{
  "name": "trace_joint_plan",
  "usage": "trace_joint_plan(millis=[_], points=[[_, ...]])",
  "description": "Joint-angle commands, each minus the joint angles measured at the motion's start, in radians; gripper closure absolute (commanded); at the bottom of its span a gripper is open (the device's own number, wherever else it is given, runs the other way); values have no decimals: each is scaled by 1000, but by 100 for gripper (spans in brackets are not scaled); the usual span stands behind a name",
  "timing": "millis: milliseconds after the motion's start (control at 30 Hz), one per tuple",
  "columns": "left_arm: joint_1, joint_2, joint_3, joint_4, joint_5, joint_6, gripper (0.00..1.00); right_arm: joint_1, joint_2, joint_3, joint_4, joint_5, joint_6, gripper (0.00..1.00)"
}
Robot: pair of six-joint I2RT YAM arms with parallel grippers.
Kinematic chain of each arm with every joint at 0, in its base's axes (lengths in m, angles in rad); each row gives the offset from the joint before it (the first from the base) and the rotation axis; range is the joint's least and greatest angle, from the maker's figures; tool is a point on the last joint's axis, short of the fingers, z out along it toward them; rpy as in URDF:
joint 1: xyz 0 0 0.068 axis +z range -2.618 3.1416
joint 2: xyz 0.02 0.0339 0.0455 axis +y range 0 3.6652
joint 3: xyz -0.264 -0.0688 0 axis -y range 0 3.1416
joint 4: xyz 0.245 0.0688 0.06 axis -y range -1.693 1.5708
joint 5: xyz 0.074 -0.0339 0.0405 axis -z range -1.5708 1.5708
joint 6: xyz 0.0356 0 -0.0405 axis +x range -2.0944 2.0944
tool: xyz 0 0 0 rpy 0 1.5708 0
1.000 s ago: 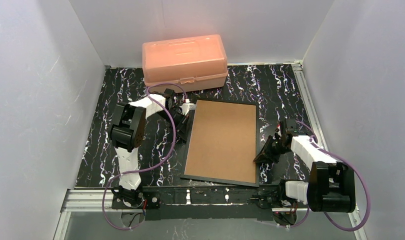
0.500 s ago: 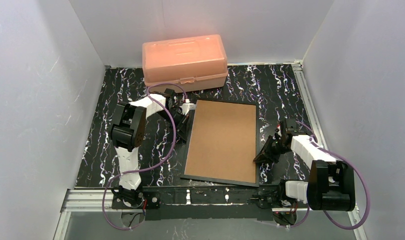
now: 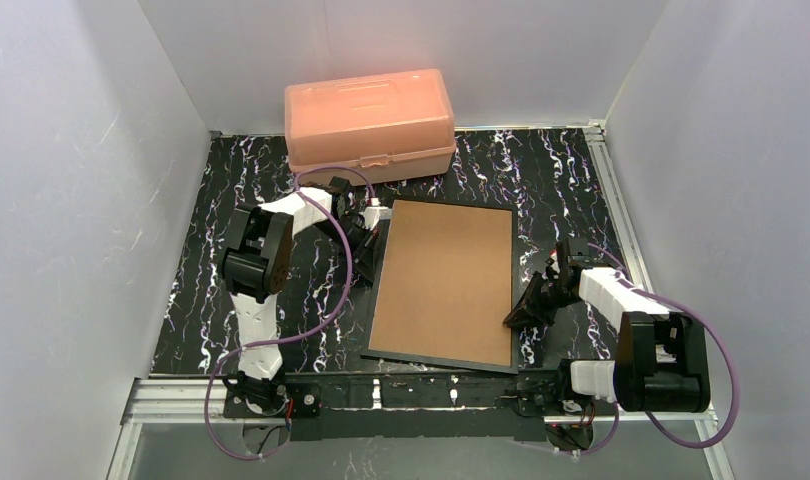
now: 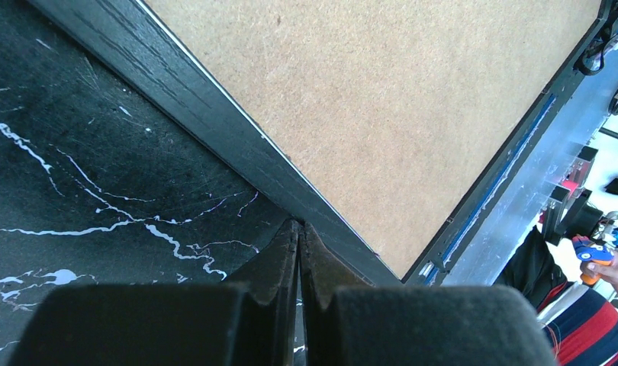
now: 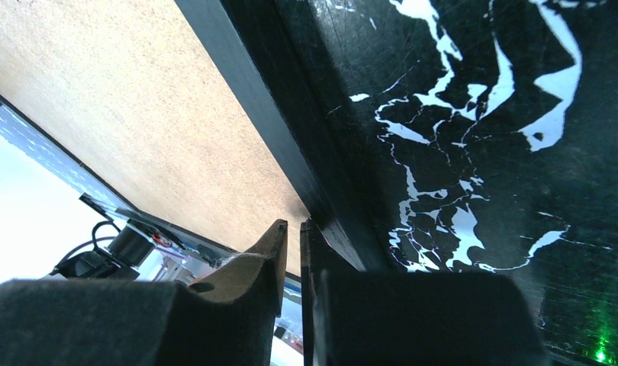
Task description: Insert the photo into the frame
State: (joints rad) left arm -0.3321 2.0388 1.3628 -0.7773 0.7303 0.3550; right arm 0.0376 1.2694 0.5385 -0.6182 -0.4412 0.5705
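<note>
Your frame (image 3: 441,362) lies flat and face down in the middle of the black marbled table (image 3: 231,180). Its brown backing board (image 3: 446,280) faces up, and only a thin black border shows around it. The long sides run roughly from 12 to 6 o'clock, tilted slightly clockwise. The peach plastic box (image 3: 369,120) sits closed at 12 o'clock from the frame, apart from it. Your left gripper (image 4: 299,226) is low at about 9 o'clock of the frame, against the middle part of its left long side. Its fingers (image 4: 271,255) are pressed fully together with nothing between them, and their joined tips sit right at the outer edge of the black border. Whether they actually touch it is hard to say from the wrist view. Your right gripper (image 5: 294,226) is at about 4 o'clock of the frame, on the near part of the right long side. Its tips point inward over the border, where the black rail meets the board. Those fingers (image 5: 252,267) stand only a narrow slit apart. One lies toward the board side and the other over the rail, which passes beneath it. You cannot tell from these views whether that slit pinches any part of the frame or is merely ajar.
</note>
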Motion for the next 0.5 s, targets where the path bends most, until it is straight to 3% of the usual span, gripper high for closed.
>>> trace_joint_plan(millis=[0,467], points=[[-36,21,13,13,22,-1,100,13,29,-37,39,101,-21,79],[-36,12,19,9,15,-2,100,40,34,39,-19,194,-40,79]])
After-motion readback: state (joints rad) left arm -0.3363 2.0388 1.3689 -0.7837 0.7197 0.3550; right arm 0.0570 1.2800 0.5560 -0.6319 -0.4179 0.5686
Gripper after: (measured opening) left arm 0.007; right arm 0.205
